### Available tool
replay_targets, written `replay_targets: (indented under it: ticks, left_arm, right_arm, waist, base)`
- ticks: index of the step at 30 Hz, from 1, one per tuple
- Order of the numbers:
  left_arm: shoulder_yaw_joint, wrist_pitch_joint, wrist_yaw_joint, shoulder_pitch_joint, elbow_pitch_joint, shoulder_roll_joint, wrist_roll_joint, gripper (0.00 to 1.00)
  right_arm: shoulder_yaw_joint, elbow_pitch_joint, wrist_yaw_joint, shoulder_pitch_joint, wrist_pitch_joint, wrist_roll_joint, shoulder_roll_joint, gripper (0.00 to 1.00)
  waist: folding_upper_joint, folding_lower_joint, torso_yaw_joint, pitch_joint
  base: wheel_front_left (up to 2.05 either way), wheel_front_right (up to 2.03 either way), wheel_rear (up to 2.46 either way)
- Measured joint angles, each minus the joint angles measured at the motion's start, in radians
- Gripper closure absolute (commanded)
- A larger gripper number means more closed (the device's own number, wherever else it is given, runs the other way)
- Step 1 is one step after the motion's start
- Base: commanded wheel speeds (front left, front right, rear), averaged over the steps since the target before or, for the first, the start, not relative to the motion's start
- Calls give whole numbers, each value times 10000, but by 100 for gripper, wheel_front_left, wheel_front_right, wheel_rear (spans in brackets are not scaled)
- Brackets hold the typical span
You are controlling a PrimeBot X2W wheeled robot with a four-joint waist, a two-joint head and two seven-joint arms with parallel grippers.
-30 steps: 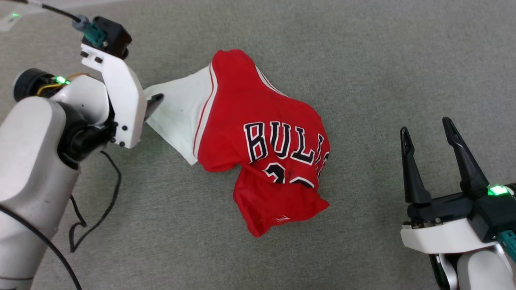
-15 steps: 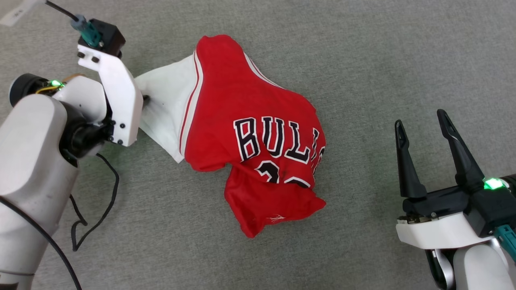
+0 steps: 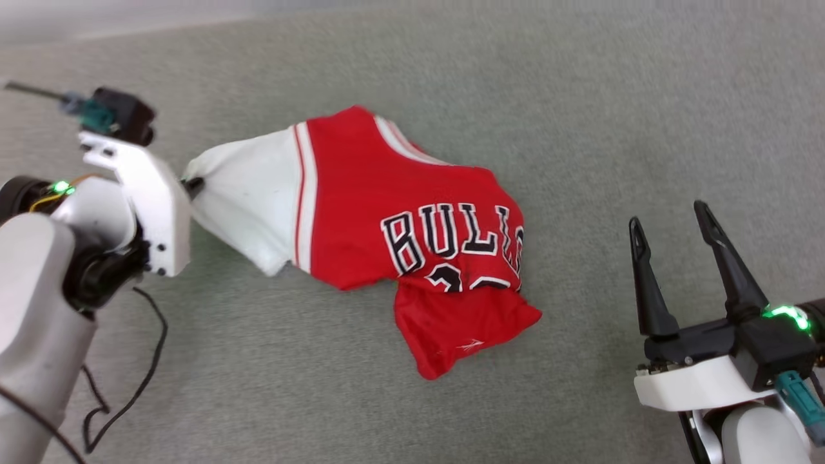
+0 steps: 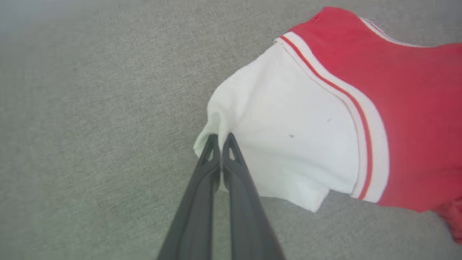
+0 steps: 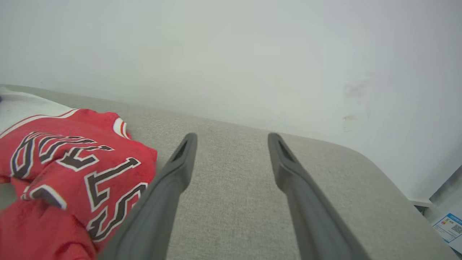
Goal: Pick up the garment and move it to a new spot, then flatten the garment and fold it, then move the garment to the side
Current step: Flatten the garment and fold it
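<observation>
The garment (image 3: pixel 399 219) is a crumpled red jersey shirt with a white sleeve and black "BULLS" lettering, lying mid-surface on grey fabric. My left gripper (image 3: pixel 192 185) is shut on the outer edge of the white sleeve (image 4: pixel 285 126); in the left wrist view its fingertips (image 4: pixel 221 139) pinch a fold of the cloth, which is pulled taut toward them. My right gripper (image 3: pixel 667 216) stands open at the lower right, apart from the garment (image 5: pixel 72 162), with nothing between its fingers.
The grey fabric surface (image 3: pixel 580 116) spreads all around the shirt. A black cable (image 3: pixel 138 380) loops beside my left arm. In the right wrist view a pale wall (image 5: pixel 252 54) rises behind the surface's rounded far edge.
My left gripper has shut on the white sleeve edge and drawn it leftward, stretching the sleeve out. The head view has shifted. The right gripper stays open and still.
</observation>
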Motion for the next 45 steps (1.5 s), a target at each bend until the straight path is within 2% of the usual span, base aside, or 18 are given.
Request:
replay_targets:
  ticks: [5,9,13,18,19,20,23,30,32,35,39,43,45]
  left_arm:
    - [619,-732,307,839,-468,485,-238,100]
    - [1018,-1348,290,1555,-479,880,-445,100]
    - [1104,-1764,337,2282,-447,826,-571,100]
    - [1011,-2215,665,3126,-349,740,-405,100]
    - [949,-2397,742,3296,-343,708,-272,13]
    - [905,-2644,798,3448,-328,619,-176,0]
    - [876,-3772,855,3745,-359,174,54,0]
    - [863,-7578,725,4046,-974,-531,1183,0]
    - [853,-8347,775,4217,-1204,-742,1427,0]
    - [1003,-8796,1034,4615,-1856,-1120,1894,0]
    - [1476,-8853,1365,5282,-3089,-1768,2673,0]
    - [1894,-8867,1429,6158,-3812,-2468,3221,0]
    - [2054,-8868,1335,6375,-3998,-2717,3478,0]
  right_arm:
    - [-73,111,0,194,-2,-84,0,0]
    - [-77,178,0,350,-2,-109,2,0]
    - [-19,267,0,487,-2,-146,2,0]
    - [36,385,0,607,-2,-188,2,0]
    - [50,399,0,620,-2,-188,2,0]
    - [63,414,0,644,-2,-190,2,0]
    - [63,445,0,698,-2,-205,0,0]
    - [13,449,0,872,-2,-245,-50,0]
    - [-38,435,0,916,-2,-245,-81,0]
    - [-98,320,0,959,-2,-244,-130,0]
    - [-107,136,0,989,-2,-240,-355,0]
    - [353,426,0,991,-2,46,-907,0]
    - [924,976,0,979,360,387,-1448,0]
  waist:
    - [0,0,416,-607]
    - [0,0,738,-985]
    - [0,0,968,-1295]
    - [0,0,1117,-1595]
    - [0,-1,1126,-1643]
    - [0,-1,1132,-1688]
    - [0,-1,1140,-1794]
    - [0,-1,1196,-2083]
    - [0,-1,1237,-2158]
    - [0,-1,1321,-2241]
    - [0,-1,1502,-2304]
    - [0,-1,1734,-2313]
    - [0,-1,1865,-2296]
  base:
    - [0,0,0]
    - [0,0,0]
    - [0,0,0]
    - [0,0,0]
    - [0,0,0]
    - [0,0,0]
    - [0,0,0]
    - [0,0,0]
    - [0,0,0]
    - [0,0,0]
    - [0,0,0]
    - [0,0,0]
    - [0,0,0]
